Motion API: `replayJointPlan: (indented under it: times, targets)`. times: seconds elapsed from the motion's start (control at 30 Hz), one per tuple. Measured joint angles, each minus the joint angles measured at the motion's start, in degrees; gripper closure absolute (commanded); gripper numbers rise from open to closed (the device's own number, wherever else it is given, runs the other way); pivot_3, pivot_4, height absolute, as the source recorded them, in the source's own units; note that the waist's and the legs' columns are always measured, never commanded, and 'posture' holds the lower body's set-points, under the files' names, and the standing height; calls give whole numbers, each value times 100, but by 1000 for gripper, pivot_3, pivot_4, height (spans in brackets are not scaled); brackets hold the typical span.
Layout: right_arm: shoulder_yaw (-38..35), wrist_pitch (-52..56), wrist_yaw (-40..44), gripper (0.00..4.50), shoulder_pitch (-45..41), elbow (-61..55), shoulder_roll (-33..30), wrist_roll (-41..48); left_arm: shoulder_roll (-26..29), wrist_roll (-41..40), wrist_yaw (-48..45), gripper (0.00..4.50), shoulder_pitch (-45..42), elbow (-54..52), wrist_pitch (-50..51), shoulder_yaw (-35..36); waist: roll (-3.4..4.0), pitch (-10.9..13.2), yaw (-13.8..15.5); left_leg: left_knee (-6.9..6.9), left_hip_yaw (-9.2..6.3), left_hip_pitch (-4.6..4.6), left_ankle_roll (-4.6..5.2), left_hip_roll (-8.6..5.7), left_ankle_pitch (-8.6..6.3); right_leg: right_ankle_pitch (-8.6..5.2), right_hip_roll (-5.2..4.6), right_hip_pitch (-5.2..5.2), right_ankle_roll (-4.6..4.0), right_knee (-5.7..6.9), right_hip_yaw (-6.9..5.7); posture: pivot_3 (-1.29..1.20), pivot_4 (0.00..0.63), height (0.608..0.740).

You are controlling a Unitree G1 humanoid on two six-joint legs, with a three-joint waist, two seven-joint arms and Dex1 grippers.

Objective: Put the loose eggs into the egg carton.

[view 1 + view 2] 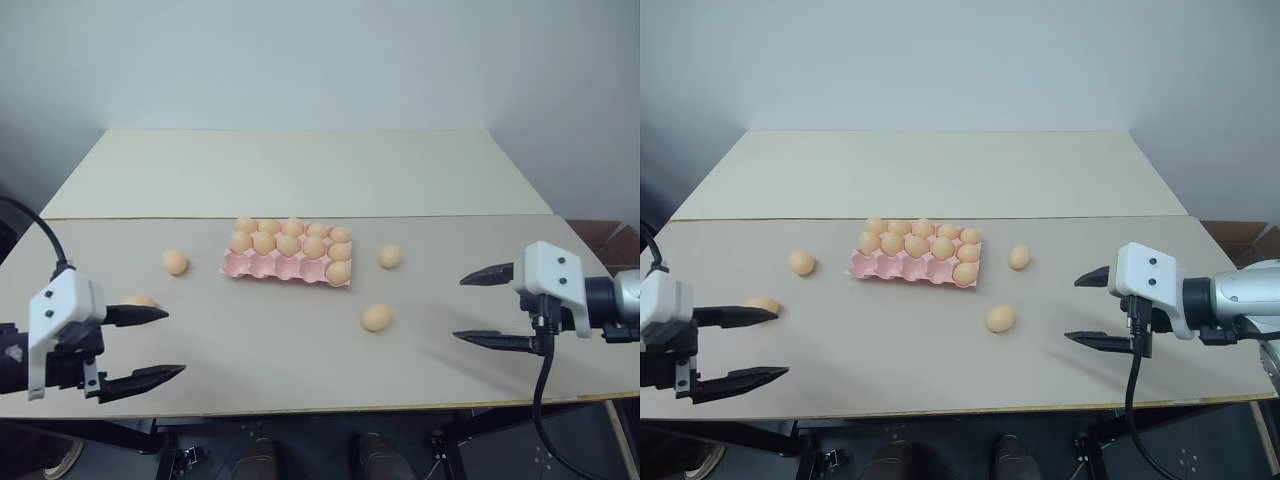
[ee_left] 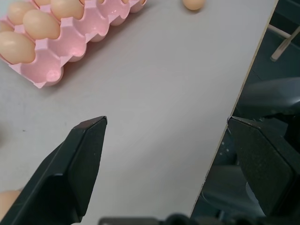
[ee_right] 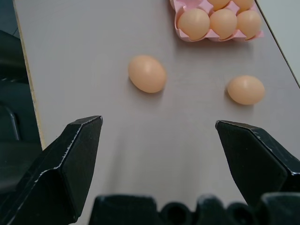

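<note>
The pink egg carton [image 1: 288, 262] sits mid-bench, its far two rows filled and most of the near row of cups vacant. Four loose eggs lie on the bench [image 1: 300, 340]: one left of the carton [image 1: 175, 262], one further left and nearer [image 1: 140, 300] partly hidden behind the left tool, one just right of the carton [image 1: 390, 256], and one nearer, right of centre [image 1: 376, 318].

Left tool [image 1: 145, 345]: jaws wide, nothing between them, hovering at the near left edge of the bench. Right tool [image 1: 487, 306]: jaws wide, empty, hovering at the near right, pointed toward the two right-hand eggs, well apart from both.

Risks observed:
- The eggs are smooth and oval, so one is likely to roll if a single finger touches it before the other closes. The near right egg could run toward the bench's near edge.
- The hard black fingers, closed too firmly, may crack a shell; closed too loosely, may drop it above the carton.
- The vacant cups adjoin filled ones, so a lowering tool could knock seated eggs or shift the light carton.
- The far-left egg lies close under the left tool and could be struck on descent.
</note>
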Motion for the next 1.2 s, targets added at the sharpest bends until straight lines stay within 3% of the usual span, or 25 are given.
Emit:
replayJointPlan:
  times: [0.53, 0.7, 0.97, 1.2]
  targets:
    - [165, -25, -239, 0, -217, -5, 93, -163, 1, 0, 187, 22, -240, 109, 42, -319, -2, -1, -5, 0, 3, 3, 0, 0, 0, 1, 0, 0, 1, 0, 5, 0, 150, 740]
    - [856, -279, -382, 0, -613, 56, 342, -438, 4, 2, 187, 22, -310, 111, 6, -464, -3, -2, -12, 0, 4, 1, 0, -1, 0, 1, 1, -1, 1, 0, 6, 0, 150, 740]
    - [2295, -499, -607, 0, -1531, 627, 1339, -1112, 50, 28, 186, 22, -456, 142, -61, -858, -13, -8, -59, 0, 5, 0, 1, -2, 1, 3, 4, -2, 2, 3, 12, 0, 150, 740]
    - [3125, -797, -744, 0, -2044, 1332, 2166, -1714, 60, 30, 210, 22, -493, 137, -162, -996, -16, -10, -66, 0, 6, 0, 1, -2, 1, 4, 5, -2, 2, 5, 13, 0, 150, 740]
